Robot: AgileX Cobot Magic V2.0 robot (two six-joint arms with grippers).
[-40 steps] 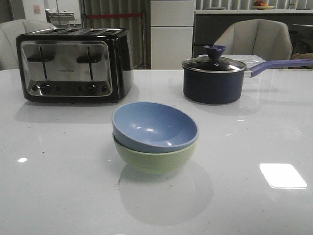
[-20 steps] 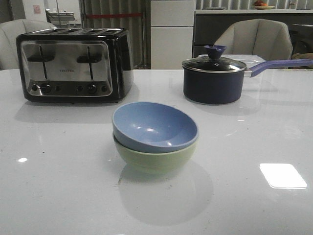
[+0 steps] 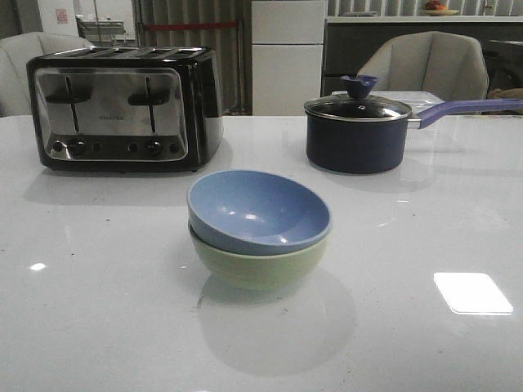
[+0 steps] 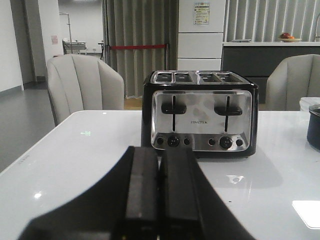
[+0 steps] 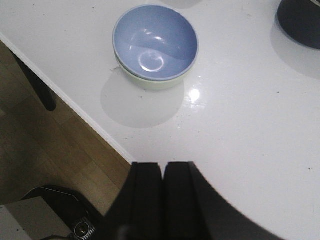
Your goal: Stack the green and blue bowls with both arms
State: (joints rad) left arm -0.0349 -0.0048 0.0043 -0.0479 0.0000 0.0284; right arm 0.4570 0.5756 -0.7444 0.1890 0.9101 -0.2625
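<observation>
The blue bowl (image 3: 258, 211) sits nested in the green bowl (image 3: 260, 265), slightly tilted; both arms' fingers (image 4: 159, 192) are pressed together, empty, so hold clear.

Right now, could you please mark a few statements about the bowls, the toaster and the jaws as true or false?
1. The blue bowl sits nested inside the green bowl. True.
2. The saucepan has no lid. False: a glass lid covers it.
3. The left gripper holds a bowl. False: its jaws are shut on nothing, facing the toaster.
4. The right gripper has its jaws shut and empty. True.
5. The bowls stand behind the toaster. False: they stand nearer the robot.
</observation>
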